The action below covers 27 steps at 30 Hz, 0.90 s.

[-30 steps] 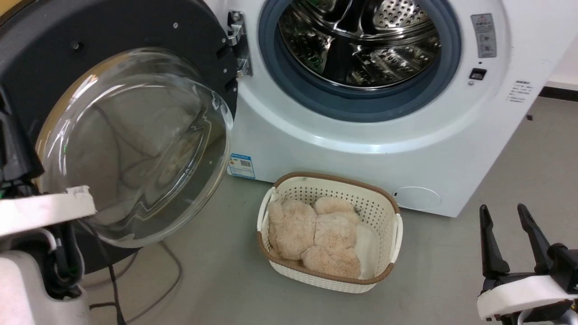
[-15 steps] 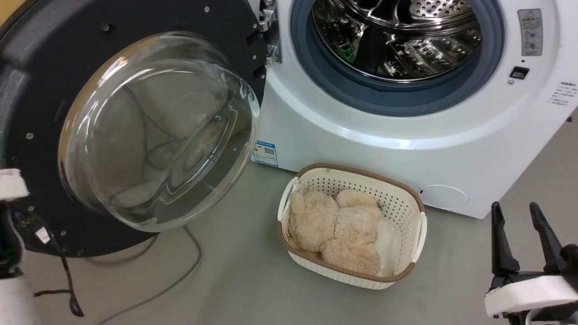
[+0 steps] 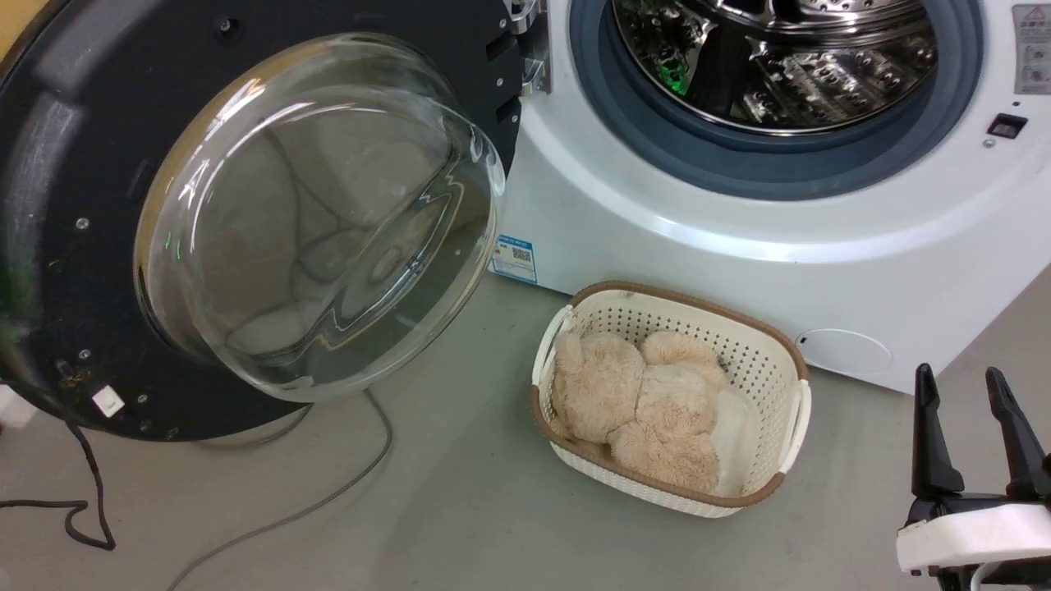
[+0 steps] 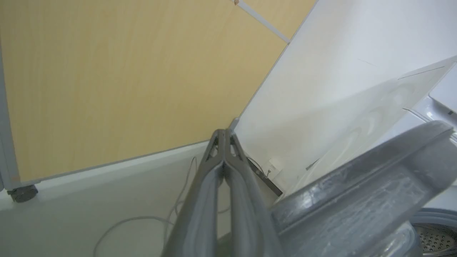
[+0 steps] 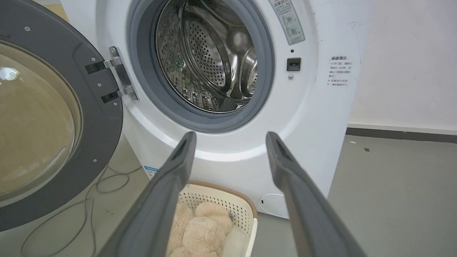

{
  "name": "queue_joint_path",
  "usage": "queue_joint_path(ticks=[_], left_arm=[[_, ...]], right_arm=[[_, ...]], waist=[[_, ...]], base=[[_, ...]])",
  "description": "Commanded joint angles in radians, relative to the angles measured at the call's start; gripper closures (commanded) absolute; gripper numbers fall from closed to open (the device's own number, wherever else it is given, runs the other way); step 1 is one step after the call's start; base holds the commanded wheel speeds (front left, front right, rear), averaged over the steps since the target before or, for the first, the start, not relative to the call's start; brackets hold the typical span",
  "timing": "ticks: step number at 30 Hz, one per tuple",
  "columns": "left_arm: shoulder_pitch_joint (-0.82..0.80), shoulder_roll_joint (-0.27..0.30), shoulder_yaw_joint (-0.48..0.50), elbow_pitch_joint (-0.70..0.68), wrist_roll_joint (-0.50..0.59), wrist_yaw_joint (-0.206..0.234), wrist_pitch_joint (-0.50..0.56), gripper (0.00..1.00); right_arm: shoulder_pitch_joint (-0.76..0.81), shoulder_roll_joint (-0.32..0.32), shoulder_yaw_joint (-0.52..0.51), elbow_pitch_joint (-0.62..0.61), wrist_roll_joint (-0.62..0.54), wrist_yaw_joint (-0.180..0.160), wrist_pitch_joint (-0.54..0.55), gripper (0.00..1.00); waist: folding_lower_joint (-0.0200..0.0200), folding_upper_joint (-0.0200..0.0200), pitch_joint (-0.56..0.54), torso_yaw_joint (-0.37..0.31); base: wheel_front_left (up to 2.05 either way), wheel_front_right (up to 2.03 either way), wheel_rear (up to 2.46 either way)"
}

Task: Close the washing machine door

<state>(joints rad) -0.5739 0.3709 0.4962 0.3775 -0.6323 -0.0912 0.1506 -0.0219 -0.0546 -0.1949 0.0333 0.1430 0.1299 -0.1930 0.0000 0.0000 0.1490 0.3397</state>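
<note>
Right, the washing machine door (image 3: 320, 222) stands swung wide open at the left of the washing machine (image 3: 739, 238). It hangs on its metal hinge (image 5: 117, 76), glass bowl bulging out into the room, away from the steel drum (image 5: 207, 60). The left gripper (image 4: 224, 134) is clenched on nothing, with the door's rim just beside it. The right gripper (image 3: 961, 376) is spread and empty. A cream basket (image 3: 755, 361) of plush sits on the grey floor (image 3: 460, 509) before the machine, a cable (image 3: 388, 443) trails under the door, and a tan panel (image 4: 107, 78) stands behind.
</note>
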Motion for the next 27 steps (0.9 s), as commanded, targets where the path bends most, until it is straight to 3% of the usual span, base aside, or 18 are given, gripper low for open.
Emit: queue_joint_path(ticks=[1, 6, 15, 27], left_arm=[[-0.027, 0.018, 0.008, 0.03, -0.036, -0.005, 0.042, 1.0], [-0.03, 0.062, -0.008, 0.094, -0.118, -0.013, 0.185, 1.0], [0.059, 0.142, -0.118, 0.083, -0.296, -0.026, 0.366, 1.0], [0.212, 0.208, -0.311, -0.096, -0.571, -0.039, 0.545, 1.0]], right_arm=[[-0.02, 0.003, -0.006, -0.001, 0.008, 0.001, -0.011, 0.0], [-0.026, 0.003, -0.013, 0.001, 0.012, 0.001, -0.021, 0.0], [-0.034, 0.004, -0.045, 0.006, 0.019, 0.001, -0.044, 0.0], [-0.015, 0.004, -0.077, 0.021, 0.031, 0.001, -0.069, 0.0]], waist=[[0.0, 0.0, 0.007, 0.006], [0.0, 0.0, 0.021, 0.013], [0.0, 0.0, 0.043, 0.04], [0.0, 0.0, 0.027, 0.11]], base=[[0.0, 0.0, 0.0], [0.0, 0.0, 0.0], [0.0, 0.0, 0.0], [0.0, 0.0, 0.0]])
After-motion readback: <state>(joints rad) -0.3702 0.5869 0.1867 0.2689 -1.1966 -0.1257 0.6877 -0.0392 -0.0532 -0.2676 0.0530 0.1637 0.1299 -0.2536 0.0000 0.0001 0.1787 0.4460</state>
